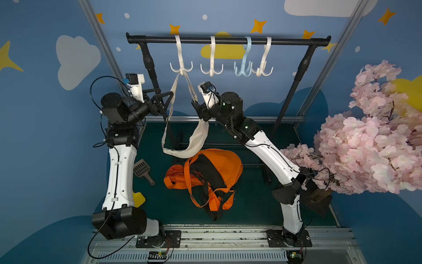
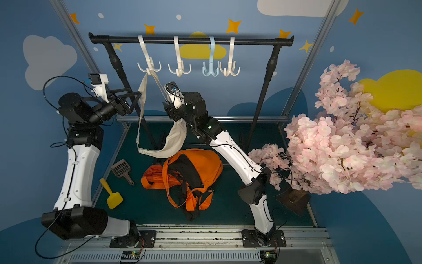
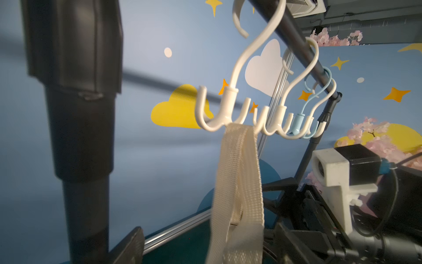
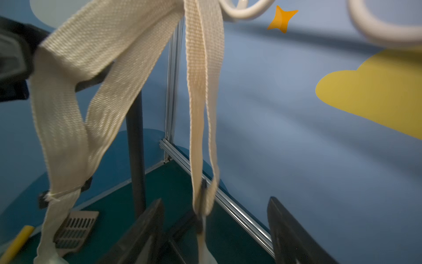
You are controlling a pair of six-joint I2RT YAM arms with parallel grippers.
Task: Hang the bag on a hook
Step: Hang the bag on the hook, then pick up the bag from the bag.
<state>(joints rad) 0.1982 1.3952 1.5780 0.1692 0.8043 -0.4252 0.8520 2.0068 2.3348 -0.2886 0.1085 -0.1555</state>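
- A yellow scoop (image 2: 112, 194) lies by the left edge of the mat (image 1: 251, 201), toward the front.
- A grey scoop (image 1: 142, 170) lies just behind it, also near the left edge, with its handle pointing to the front.
- The left gripper (image 1: 165, 97) is raised over the mat's back-left corner and points right, just beside the left strand of the strap (image 1: 173, 96). Its jaws stand wide and hold nothing. In the left wrist view the webbing hangs loose before it.
- A black rail (image 1: 228, 41) runs along the mat's back edge, high above it.
- The hook (image 1: 181, 66) nearest the rail's left end carries the strap, looped over its middle prong.
- The cream bag (image 1: 196, 139) hangs from that strap in the air over the back middle of the mat. It sags to the left, and its right end rises to just under the right gripper.
- An orange backpack (image 1: 219, 164) lies in the middle of the mat. The bag's low edge overlaps its back rim in both top views. Whether they touch cannot be told.
- The right gripper (image 1: 196, 109) is raised right of the strap and points left at it. Its fingers (image 4: 146, 228) are spread wide in the right wrist view, and the right strand hangs free between them, gripped by neither.
- Three other hooks (image 1: 212, 66) hang along the rail's middle and right part, two cream and one blue, all bare.
- A pink blossom tree (image 1: 365, 137) stands at the mat's right edge, behind the right arm.
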